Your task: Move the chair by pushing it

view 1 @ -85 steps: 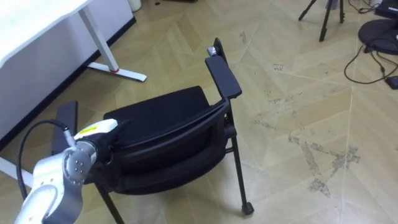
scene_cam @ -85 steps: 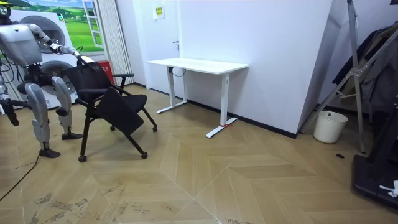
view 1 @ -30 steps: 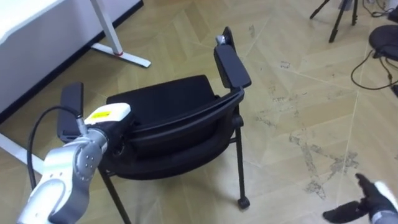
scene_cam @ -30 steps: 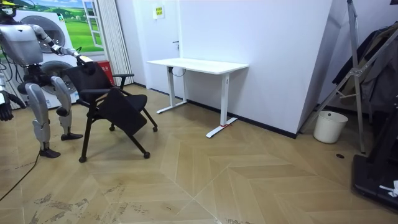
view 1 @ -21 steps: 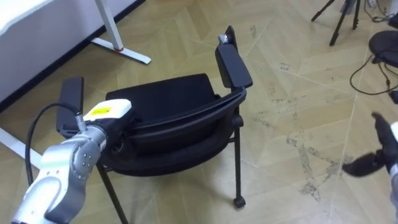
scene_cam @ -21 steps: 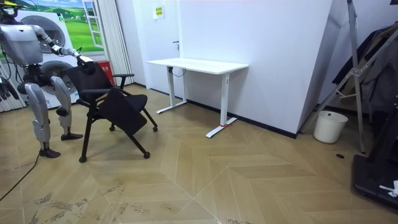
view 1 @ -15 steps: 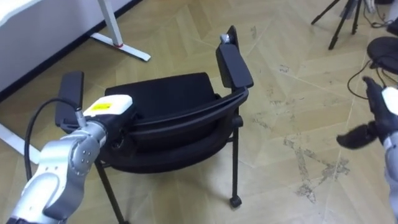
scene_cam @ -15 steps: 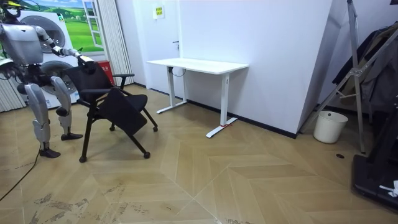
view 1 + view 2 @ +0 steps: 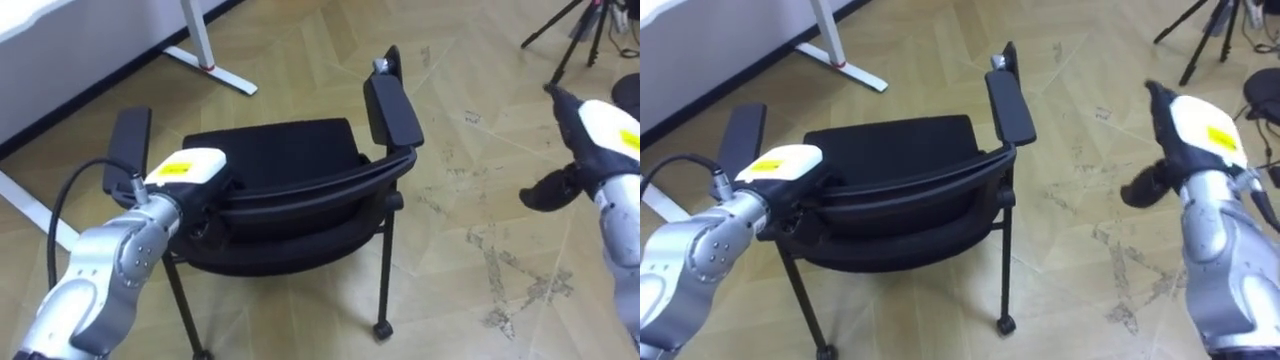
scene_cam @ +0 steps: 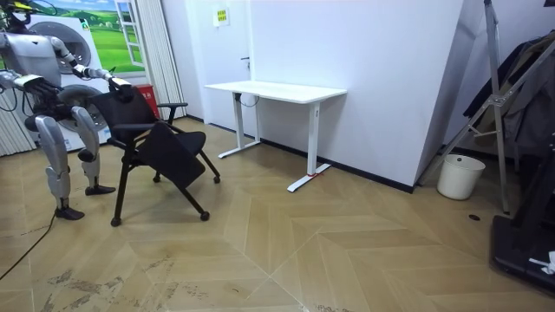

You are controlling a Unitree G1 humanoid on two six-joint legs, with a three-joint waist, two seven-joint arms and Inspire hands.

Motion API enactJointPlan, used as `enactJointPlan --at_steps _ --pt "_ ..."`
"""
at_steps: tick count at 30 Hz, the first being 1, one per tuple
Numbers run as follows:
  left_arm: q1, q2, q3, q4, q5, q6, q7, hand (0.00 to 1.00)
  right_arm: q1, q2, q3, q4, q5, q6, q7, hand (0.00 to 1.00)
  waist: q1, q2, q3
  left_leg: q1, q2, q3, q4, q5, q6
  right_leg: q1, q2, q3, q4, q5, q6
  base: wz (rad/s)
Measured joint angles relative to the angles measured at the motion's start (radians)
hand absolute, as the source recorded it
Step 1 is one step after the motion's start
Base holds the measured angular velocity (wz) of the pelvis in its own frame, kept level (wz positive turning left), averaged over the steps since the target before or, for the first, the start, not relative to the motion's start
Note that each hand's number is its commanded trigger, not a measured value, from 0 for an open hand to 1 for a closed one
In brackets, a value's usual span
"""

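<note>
A black chair (image 9: pixel 270 150) with two armrests stands on the wooden floor just in front of me, its backrest (image 9: pixel 310 195) nearest to me. My left hand (image 9: pixel 185 172) sits on the left end of the backrest's top edge, fingers curled over it. My right hand (image 9: pixel 585 135) hangs raised in the air right of the chair with fingers straight, well clear of the right armrest (image 9: pixel 392 105). In the room view I stand behind the chair (image 10: pixel 147 130) at the room view's left, facing the desk.
A white desk (image 10: pixel 277 89) stands beyond the chair against the wall, its foot (image 9: pixel 215 70) close to the chair's far left. A tripod (image 9: pixel 590 30) stands at the far right. A white bin (image 10: pixel 460 176) stands by the wall.
My right hand has risen from the lower right to the height of the chair's armrest. The left hand has stayed on the backrest. The head view has shifted a little.
</note>
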Motion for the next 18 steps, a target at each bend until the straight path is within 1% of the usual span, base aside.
enactJointPlan --at_steps 3,5,7,8,10,11,13,16,18 --pt "-0.003 0.0 0.0 0.004 0.0 -0.009 0.001 1.0 -0.004 -0.003 0.032 -0.08 -0.062 -0.005 0.042 0.0 0.012 -0.001 0.0006 -0.001 0.001 0.002 0.003 0.0 0.0 -0.001 0.001 0.001 0.0 0.0 0.0 -0.02" --pt "-0.013 -0.001 0.0 0.021 -0.002 -0.028 0.001 1.0 -0.019 -0.005 0.04 -0.117 -0.073 -0.017 0.074 0.0 0.021 -0.002 0.001 -0.002 0.003 0.001 0.005 0.0 0.0 0.0 0.002 -0.001 0.0 0.0 0.0 0.02" --pt "-0.019 0.0 0.0 0.025 -0.008 -0.036 0.001 1.0 -0.026 -0.007 0.042 -0.14 -0.073 -0.027 0.083 0.0 0.021 -0.002 0.0011 -0.003 0.003 -0.004 0.006 0.0 0.0 0.001 0.002 -0.002 0.0 0.0 0.0 0.06" --pt "-0.023 0.003 0.0 0.03 -0.013 -0.045 0.001 1.0 -0.026 -0.009 0.044 -0.151 -0.073 -0.039 0.084 0.0 0.022 -0.004 0.0009 -0.003 0.003 -0.006 0.006 0.0 0.0 0.002 0.003 -0.002 0.0 0.0 0.0 0.05" --pt "-0.028 0.006 0.0 0.04 -0.019 -0.055 0.003 1.0 -0.026 -0.013 0.052 -0.158 -0.073 -0.047 0.084 0.0 0.029 -0.005 0.001 -0.001 0.003 -0.014 0.006 0.0 0.0 0.003 0.003 -0.002 0.0 0.0 0.0 -0.03" --pt "-0.031 0.006 -0.001 0.048 -0.019 -0.066 0.01 1.0 -0.026 -0.026 0.072 -0.161 -0.084 -0.047 0.084 0.0 0.039 -0.006 0.0017 0.0 0.004 -0.016 0.006 0.0 0.0 0.003 0.004 -0.002 0.0 0.0 0.0 -0.07" --pt "-0.043 0.006 -0.008 0.061 -0.021 -0.079 0.02 1.0 -0.026 -0.035 0.091 -0.162 -0.107 -0.054 0.09 0.0 0.045 -0.009 0.0022 -0.002 0.004 -0.02 0.005 0.0 0.0 0.002 0.005 -0.003 0.0 0.0 0.0 0.03" --pt "-0.053 0.006 -0.009 0.068 -0.024 -0.095 0.023 1.0 -0.03 -0.044 0.115 -0.163 -0.123 -0.071 0.111 0.0 0.049 -0.015 0.0022 -0.003 0.004 -0.024 0.001 0.0 0.0 0.002 0.005 -0.008 0.0 0.0 0.0 0.05" --pt "-0.057 0.009 -0.011 0.07 -0.026 -0.102 0.023 1.0 -0.03 -0.046 0.119 -0.164 -0.14 -0.082 0.122 0.0 0.05 -0.02 0.0006 -0.005 0.004 -0.029 0.001 0.0 0.0 0.002 0.005 -0.013 0.0 0.0 0.0 0.06"
